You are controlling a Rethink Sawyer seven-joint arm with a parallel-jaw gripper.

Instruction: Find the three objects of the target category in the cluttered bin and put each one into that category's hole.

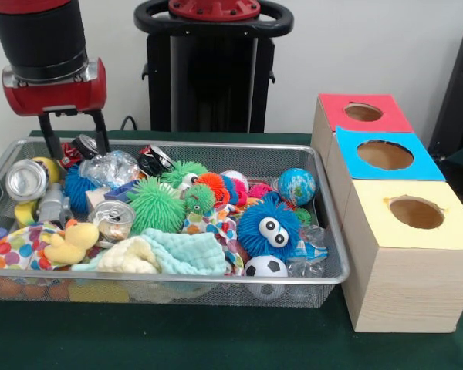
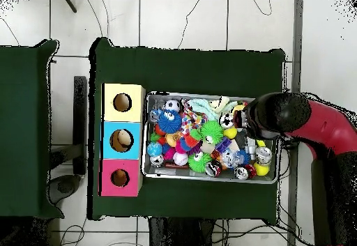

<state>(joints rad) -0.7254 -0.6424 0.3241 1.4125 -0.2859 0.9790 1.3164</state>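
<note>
A: Front view is showing the gripper (image 1: 73,139) hanging over the far left corner of the wire bin (image 1: 216,289), its 2 dark fingers (image 1: 100,131) spread apart and dipping toward a black and red can (image 1: 83,146). Nothing is sitting between them, so it is carrying nothing.

B: Is anything looking sorted yet?

A: Hard to say. Overhead, the blue box (image 2: 123,140) is showing something pale inside its hole, but I cannot tell what it is. The holes in the yellow box (image 2: 123,102) and the red box (image 2: 120,178) are looking dark.

B: And the target things?

A: The task is not naming the category. Cans, spiky balls like the green one (image 1: 156,204), a soccer ball (image 1: 265,267) and cloths are all lying jumbled in the bin, close to the 3 boxes beside it.

B: So most of the job is remaining?

A: I am judging so: at most 1 object is looking delivered, and the bin is looking full.
</note>
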